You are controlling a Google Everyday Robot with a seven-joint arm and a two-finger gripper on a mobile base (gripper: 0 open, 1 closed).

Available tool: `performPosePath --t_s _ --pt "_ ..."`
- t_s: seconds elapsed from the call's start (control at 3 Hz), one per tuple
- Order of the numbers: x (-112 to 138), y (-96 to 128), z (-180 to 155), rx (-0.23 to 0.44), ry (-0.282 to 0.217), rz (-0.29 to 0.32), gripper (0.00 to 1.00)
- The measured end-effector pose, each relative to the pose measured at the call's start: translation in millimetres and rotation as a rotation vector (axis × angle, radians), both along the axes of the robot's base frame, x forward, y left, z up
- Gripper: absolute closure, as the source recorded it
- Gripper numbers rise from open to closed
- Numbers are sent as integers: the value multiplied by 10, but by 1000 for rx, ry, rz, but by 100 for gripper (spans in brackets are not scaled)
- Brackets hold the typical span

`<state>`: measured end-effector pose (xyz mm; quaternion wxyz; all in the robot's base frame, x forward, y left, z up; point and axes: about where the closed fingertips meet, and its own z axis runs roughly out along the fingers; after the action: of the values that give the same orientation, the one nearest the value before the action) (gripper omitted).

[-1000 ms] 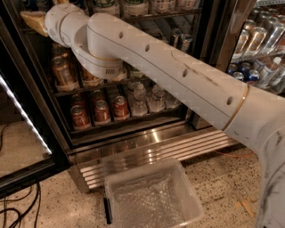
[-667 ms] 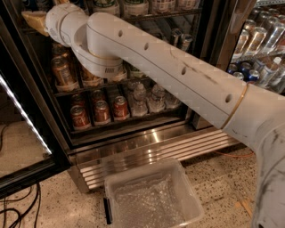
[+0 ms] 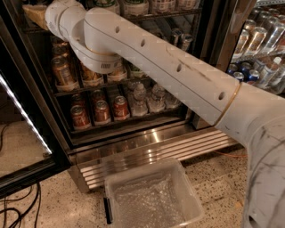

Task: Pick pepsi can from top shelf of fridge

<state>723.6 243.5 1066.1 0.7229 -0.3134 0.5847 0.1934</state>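
My white arm [image 3: 169,71] reaches from the lower right up into the open fridge [image 3: 209,49]. My gripper [image 3: 34,14] shows as a tan tip at the upper left, at the height of the upper wire rack [image 3: 178,13]. The arm's wrist hides most of it. No pepsi can is in view; the arm and the top edge of the view hide that area. The rack bears several containers cut off by the view's top edge.
Gold-brown cans [image 3: 62,71] stand on the middle rack, with red cans [image 3: 101,111] and water bottles [image 3: 147,100] below. The glass door with its light strip [image 3: 24,118] is open at the left. A clear plastic bin [image 3: 151,196] sits on the floor. A second cooler [image 3: 262,49] is at the right.
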Motion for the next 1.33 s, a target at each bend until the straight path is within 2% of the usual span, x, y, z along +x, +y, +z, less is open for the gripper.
performPosePath --t_s 1.0,1.33 --pt "228 209 0 -10 -2 21 36" --pt "213 205 0 -10 -2 21 55"
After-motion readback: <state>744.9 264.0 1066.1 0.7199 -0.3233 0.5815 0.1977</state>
